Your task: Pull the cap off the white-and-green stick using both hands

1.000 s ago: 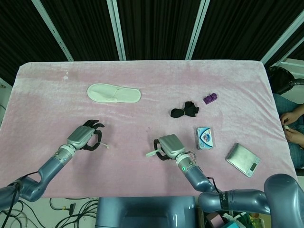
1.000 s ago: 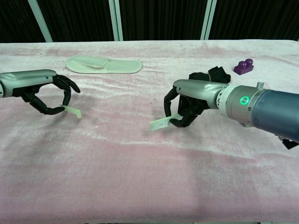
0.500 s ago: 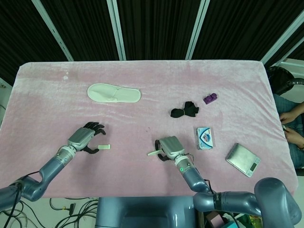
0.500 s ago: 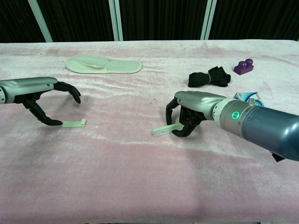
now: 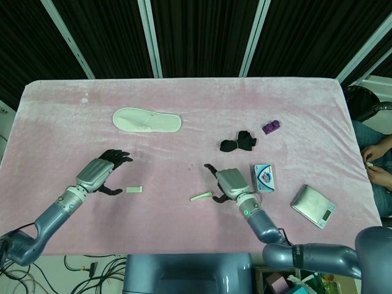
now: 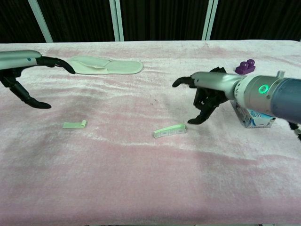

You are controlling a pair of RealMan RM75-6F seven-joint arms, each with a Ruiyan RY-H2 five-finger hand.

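While we look down from the head view, the white-and-green stick [image 5: 201, 197] lies flat on the pink worktop [image 5: 184, 116], and we take it as our landmark. Our right hand [image 5: 228, 182] sits just beside its right end with fingers spread and nothing in them; we cannot tell from here whether a fingertip touches it. The cap [image 5: 134, 190] lies well to the left of the stick, apart from it. Our left hand [image 5: 98, 174] is just left of the cap, fingers wide apart and holding nothing. Far beyond the stick and to its left lies a white slipper [image 5: 147, 120]. Beyond it to the right lies a black cloth bundle [image 5: 238, 142], with a small purple toy [image 5: 271, 127] further right. A blue-and-white packet [image 5: 264, 177] lies right of the stick, past our right hand, and a silver scale [image 5: 313, 206] further right still.

From the chest view, the stick [image 6: 170, 130] rests on the worktop [image 6: 150, 188] with our right hand [image 6: 207, 94] raised just above and right of it, fingers apart, clear of it. The cap [image 6: 75, 125] lies well left of the stick. Our left hand [image 6: 28, 75] hangs above and left of the cap, spread wide, empty. The slipper [image 6: 104, 65] lies far behind the stick to the left, the purple toy [image 6: 245, 67] far behind to the right, and the packet [image 6: 254, 117] right of our right hand.
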